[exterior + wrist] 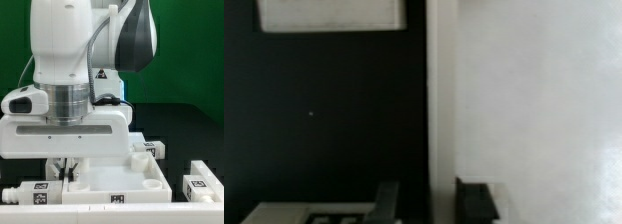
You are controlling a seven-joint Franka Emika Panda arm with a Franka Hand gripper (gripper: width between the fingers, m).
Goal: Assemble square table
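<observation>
The square table's white slab (pixel 125 178) lies flat under my arm, and its broad face fills one side of the wrist view (pixel 526 100). My gripper (pixel 66 172) points straight down at the slab's edge toward the exterior view's left. In the wrist view my gripper (pixel 434 198) straddles the slab's raised rim (pixel 439 120): one finger (pixel 390 202) is over the dark table, the other (pixel 477 202) over the slab. A thin dark gap shows between the outer finger and the rim. White tag-marked legs lie at the front left (pixel 25 190), the right (pixel 196 186) and behind the slab (pixel 151 148).
A tag-marked white block (pixel 310 213) lies on the dark table beside the outer finger. Another white piece (pixel 331 14) sits at the far end of the wrist view. The arm's body hides the table's back left in the exterior view.
</observation>
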